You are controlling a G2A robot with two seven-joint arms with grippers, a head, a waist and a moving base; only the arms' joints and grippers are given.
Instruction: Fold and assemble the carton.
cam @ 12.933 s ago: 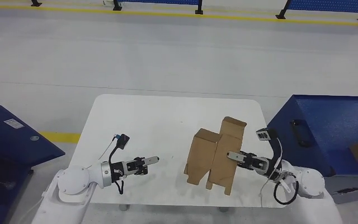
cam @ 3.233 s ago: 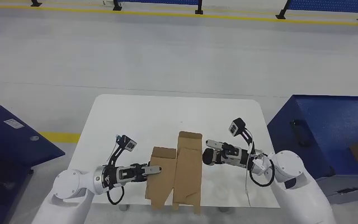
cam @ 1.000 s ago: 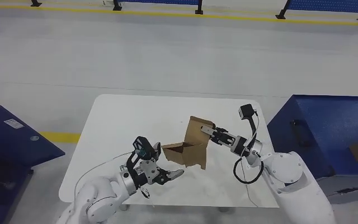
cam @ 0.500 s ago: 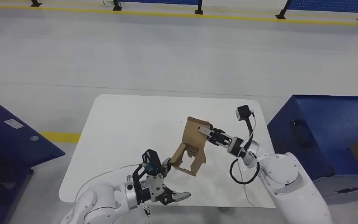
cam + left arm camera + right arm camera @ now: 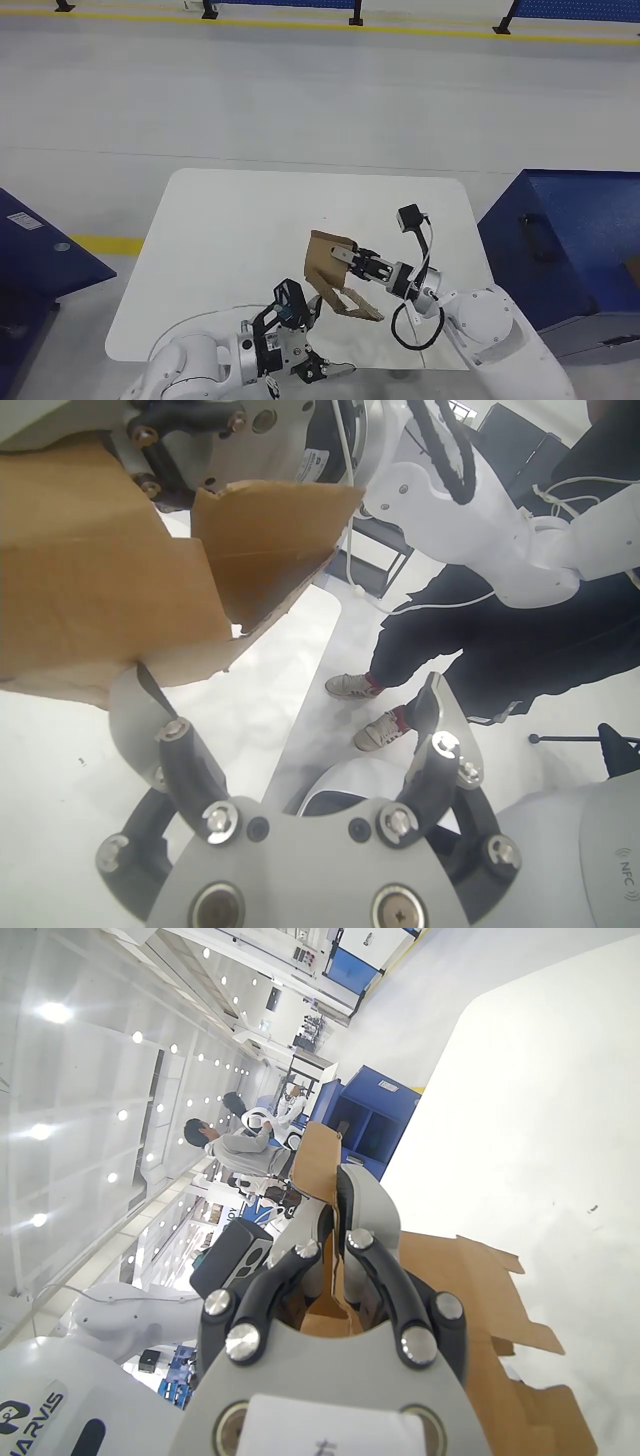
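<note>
**Top and wrist views.** Note the carton (image 5: 335,277), partly opened and tilted over the front part of the surface (image 5: 230,220). It seems lifted rather than resting. Your right end effector (image 5: 332,1188) is clamped on one upper flap and carries it.

Your left end effector (image 5: 282,680) is spread wide and empty at the front edge of the surface, just below the carton. The carton lies up and away from it. One finger (image 5: 131,700) reaches the rim of the lowest flap, but you cannot tell from these views whether it touches.

The carton's long axis slants from the gripped flap down toward the front edge, so its loose lower flaps point at your left end effector. That arm is the free one and the nearer, and any fold of those flaps would probably fall to it.

Compared with half a second earlier, the carton has come closer to the front edge and shifted left. The left end effector has moved along that edge to lie beneath it.
</note>
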